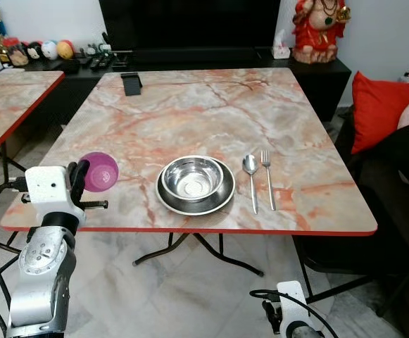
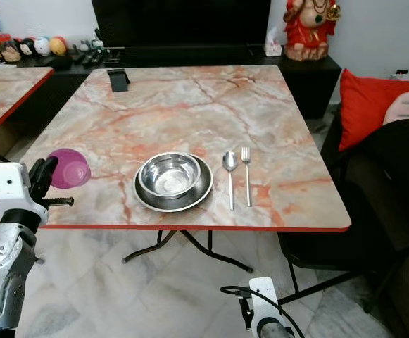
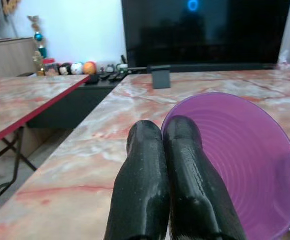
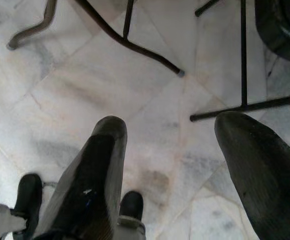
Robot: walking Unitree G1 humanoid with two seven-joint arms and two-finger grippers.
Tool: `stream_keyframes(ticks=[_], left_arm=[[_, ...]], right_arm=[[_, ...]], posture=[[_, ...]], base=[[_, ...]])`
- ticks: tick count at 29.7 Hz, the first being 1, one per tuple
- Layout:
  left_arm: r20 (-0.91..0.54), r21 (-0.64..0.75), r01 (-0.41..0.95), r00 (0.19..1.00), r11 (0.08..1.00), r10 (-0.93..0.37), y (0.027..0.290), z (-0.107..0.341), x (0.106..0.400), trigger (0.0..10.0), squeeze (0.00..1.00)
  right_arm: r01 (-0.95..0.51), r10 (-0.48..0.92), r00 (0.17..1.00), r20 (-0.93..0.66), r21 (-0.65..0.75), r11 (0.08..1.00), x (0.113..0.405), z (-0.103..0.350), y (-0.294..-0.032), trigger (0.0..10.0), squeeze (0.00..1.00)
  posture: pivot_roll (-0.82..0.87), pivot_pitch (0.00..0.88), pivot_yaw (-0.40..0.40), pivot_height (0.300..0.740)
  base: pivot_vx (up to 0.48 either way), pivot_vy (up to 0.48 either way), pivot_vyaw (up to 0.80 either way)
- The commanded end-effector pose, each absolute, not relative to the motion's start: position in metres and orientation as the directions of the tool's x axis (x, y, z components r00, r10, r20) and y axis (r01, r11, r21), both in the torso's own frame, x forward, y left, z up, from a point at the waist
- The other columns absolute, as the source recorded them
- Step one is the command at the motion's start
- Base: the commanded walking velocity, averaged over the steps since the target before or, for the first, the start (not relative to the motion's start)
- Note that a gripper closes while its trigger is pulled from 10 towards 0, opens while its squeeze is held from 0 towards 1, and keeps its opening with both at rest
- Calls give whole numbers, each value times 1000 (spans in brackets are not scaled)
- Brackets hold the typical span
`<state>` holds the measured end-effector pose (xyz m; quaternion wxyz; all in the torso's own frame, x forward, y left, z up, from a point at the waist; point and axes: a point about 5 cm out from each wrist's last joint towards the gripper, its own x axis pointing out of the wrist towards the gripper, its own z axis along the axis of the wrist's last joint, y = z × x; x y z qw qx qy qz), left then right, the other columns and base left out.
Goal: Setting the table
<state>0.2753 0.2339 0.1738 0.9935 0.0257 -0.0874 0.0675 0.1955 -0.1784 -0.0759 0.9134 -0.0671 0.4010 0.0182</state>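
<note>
A purple plastic cup [image 1: 100, 171] hangs tilted over the near left part of the marble table [image 1: 190, 105], and my left gripper [image 1: 79, 176] is shut on its rim. In the left wrist view the two black fingers [image 3: 149, 170] pinch the purple cup [image 3: 239, 165] wall. A steel bowl [image 1: 194, 177] sits on a steel plate [image 1: 222, 199] at the front middle. To its right lie a spoon [image 1: 251, 177] and a fork [image 1: 267, 176], side by side. My right gripper [image 4: 172, 165] hangs low over the floor, open.
A black phone stand [image 1: 131, 82] is at the table's far left. A second marble table [image 1: 7, 105] stands to the left. A dark chair with a red cushion [image 1: 380, 109] is on the right. The TV cabinet [image 1: 190, 60] holds a red figurine [image 1: 317, 28].
</note>
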Motion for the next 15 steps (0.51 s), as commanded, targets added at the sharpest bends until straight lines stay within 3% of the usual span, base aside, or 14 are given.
stream_keyframes(ticks=[1, 3, 15], left_arm=[[169, 15, -120, 979, 993, 115, 234, 176, 279, 10000, 0], [171, 0, -121, 978, 993, 119, 234, 177, 280, 10000, 0], [178, -34, -118, 976, 992, 122, 237, 182, 284, 10000, 0]], right_arm=[[-62, -31, 657, -754, -95, 994, 190, -79, -181, 10000, 0], [-67, -31, 654, -756, -98, 993, 190, -79, -182, 10000, 0], [-76, -27, 650, -760, -100, 992, 189, -80, -181, 10000, 0]], posture=[[-54, 0, 36, 740], [-52, 0, 35, 740], [-51, 0, 38, 740]], base=[[0, 0, -581], [249, 0, -581], [290, 0, 0]])
